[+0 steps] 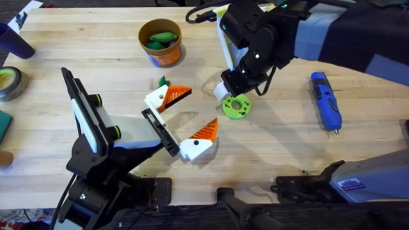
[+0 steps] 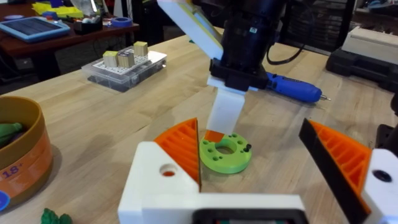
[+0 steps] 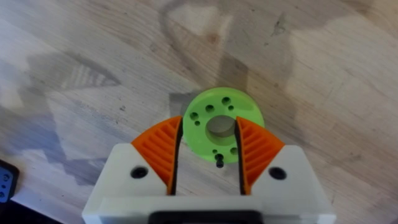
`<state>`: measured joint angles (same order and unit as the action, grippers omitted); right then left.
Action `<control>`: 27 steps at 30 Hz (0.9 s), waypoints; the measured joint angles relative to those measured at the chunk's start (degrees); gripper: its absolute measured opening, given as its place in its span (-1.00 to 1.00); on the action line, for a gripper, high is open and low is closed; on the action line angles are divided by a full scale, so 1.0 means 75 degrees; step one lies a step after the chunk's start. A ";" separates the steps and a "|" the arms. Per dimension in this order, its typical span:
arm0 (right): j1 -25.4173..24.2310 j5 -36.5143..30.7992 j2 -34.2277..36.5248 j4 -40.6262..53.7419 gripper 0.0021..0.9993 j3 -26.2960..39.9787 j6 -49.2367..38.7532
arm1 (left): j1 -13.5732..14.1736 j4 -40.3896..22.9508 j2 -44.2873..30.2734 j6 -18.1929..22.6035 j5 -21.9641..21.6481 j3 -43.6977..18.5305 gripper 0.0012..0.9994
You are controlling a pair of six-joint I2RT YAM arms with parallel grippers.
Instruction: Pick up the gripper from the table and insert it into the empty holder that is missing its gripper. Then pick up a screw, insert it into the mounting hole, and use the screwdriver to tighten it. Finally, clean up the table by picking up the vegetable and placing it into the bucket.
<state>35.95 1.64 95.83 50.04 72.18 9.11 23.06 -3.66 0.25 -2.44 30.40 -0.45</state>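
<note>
My right gripper (image 1: 233,96) reaches down from the far side onto a green disc (image 1: 236,107) with several holes. Its orange pads (image 3: 158,152) stand a narrow gap apart over the disc's (image 3: 249,112) centre hole, clamping nothing I can see. A small black screw (image 3: 219,163) stands in one hole near the rim. My left gripper (image 1: 201,107) is wide open just left of the disc (image 2: 225,155), holding nothing. The blue screwdriver (image 1: 326,101) lies to the right. The bucket (image 1: 161,56) holds a green vegetable (image 1: 163,38). I cannot pick out the loose gripper or its holder.
A small green leafy piece (image 1: 163,82) lies on the table by my left gripper's far finger. A grey tape roll (image 1: 9,83) and a purple object (image 1: 13,41) sit at the left edge. A clear box with blocks (image 2: 124,65) stands farther back.
</note>
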 joint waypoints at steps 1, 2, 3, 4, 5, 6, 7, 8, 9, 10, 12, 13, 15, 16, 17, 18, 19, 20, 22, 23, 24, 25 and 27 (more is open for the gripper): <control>0.0001 -0.0002 0.0003 0.0031 0.00 0.0000 0.0001 | 0.0006 0.0032 -0.0022 0.0002 0.0002 0.0000 0.98; -0.0001 0.0000 0.0011 0.0040 0.00 0.0000 -0.0001 | 0.0007 0.0043 -0.0031 0.0000 0.0002 0.0000 0.98; -0.0001 -0.0007 0.0010 0.0036 0.00 0.0000 -0.0001 | 0.0007 0.0046 -0.0032 0.0002 0.0000 0.0000 0.98; -0.0001 -0.0018 0.0009 0.0072 0.00 0.0002 0.0003 | 0.0007 0.0047 -0.0032 0.0003 0.0002 0.0000 0.98; -0.0001 -0.0022 0.0005 0.0171 0.00 0.0003 0.0011 | 0.0007 0.0047 -0.0032 0.0003 0.0000 0.0000 0.98; -0.0006 -0.0027 0.0004 0.0300 0.00 0.0005 0.0018 | 0.0007 0.0047 -0.0032 0.0003 -0.0001 0.0000 0.98; -0.0024 -0.0035 -0.0013 0.0440 0.00 0.0008 0.0033 | 0.0007 0.0047 -0.0032 0.0003 -0.0001 0.0000 0.98; -0.0040 -0.0042 -0.0045 0.0600 0.00 0.0009 0.0039 | 0.0007 0.0047 -0.0032 0.0003 -0.0001 0.0000 0.98; -0.0059 -0.0043 -0.0105 0.0751 0.00 0.0011 0.0039 | 0.0007 0.0047 -0.0032 0.0003 -0.0001 0.0000 0.98; -0.0080 -0.0048 -0.0203 0.0883 0.00 0.0012 0.0039 | 0.0007 0.0049 -0.0032 0.0003 0.0002 0.0000 0.98; -0.0106 -0.0066 -0.0528 0.1197 0.00 0.0012 0.0042 | 0.0007 0.0047 -0.0032 0.0003 0.0002 0.0000 0.98; -0.0121 -0.0086 -0.0720 0.1322 0.00 0.0012 0.0047 | 0.0007 0.0047 -0.0032 0.0003 0.0002 0.0000 0.98; -0.0124 -0.0171 -0.1231 0.1618 0.00 0.0015 0.0087 | 0.0007 0.0047 -0.0032 0.0003 -0.0001 0.0000 0.98; -0.0117 -0.0258 -0.1491 0.1760 0.00 0.0019 0.0122 | 0.0007 0.0049 -0.0032 0.0003 0.0002 0.0000 0.98; -0.0110 -0.0369 -0.1751 0.1922 0.00 0.0023 0.0162 | 0.0007 0.0047 -0.0032 0.0003 0.0000 0.0000 0.98; -0.0102 -0.0481 -0.1998 0.2044 0.00 0.0023 0.0196 | 0.0007 0.0047 -0.0032 0.0003 -0.0001 0.0000 0.98; -0.0096 -0.0585 -0.2228 0.2115 0.00 0.0023 0.0227 | 0.0007 0.0047 -0.0032 0.0003 -0.0001 0.0000 0.98; -0.0095 -0.0679 -0.2435 0.2151 0.00 0.0023 0.0259 | 0.0007 0.0047 -0.0032 0.0003 -0.0001 0.0000 0.98; -0.0095 -0.0822 -0.2801 0.2064 0.00 -0.0021 0.0339 | 0.0007 0.0047 -0.0032 0.0003 -0.0001 0.0000 0.98; -0.0095 -0.0876 -0.2965 0.1936 0.00 -0.0121 0.0377 | 0.0007 0.0047 -0.0032 0.0003 0.0001 0.0000 0.98; -0.0084 -0.0918 -0.3091 0.1827 0.00 -0.0254 0.0403 | 0.0007 0.0047 -0.0032 0.0003 0.0000 0.0000 0.98; -0.0058 -0.0955 -0.3183 0.1652 0.00 -0.0442 0.0427 | 0.0007 0.0049 -0.0032 0.0003 0.0001 0.0000 0.98; 0.0045 -0.1012 -0.3265 0.1223 0.00 -0.0930 0.0457 | 0.0007 0.0047 -0.0032 0.0003 -0.0001 0.0000 0.98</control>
<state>36.29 -5.95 71.34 59.21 65.21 12.55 23.11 -3.31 0.01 -2.42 30.39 -0.45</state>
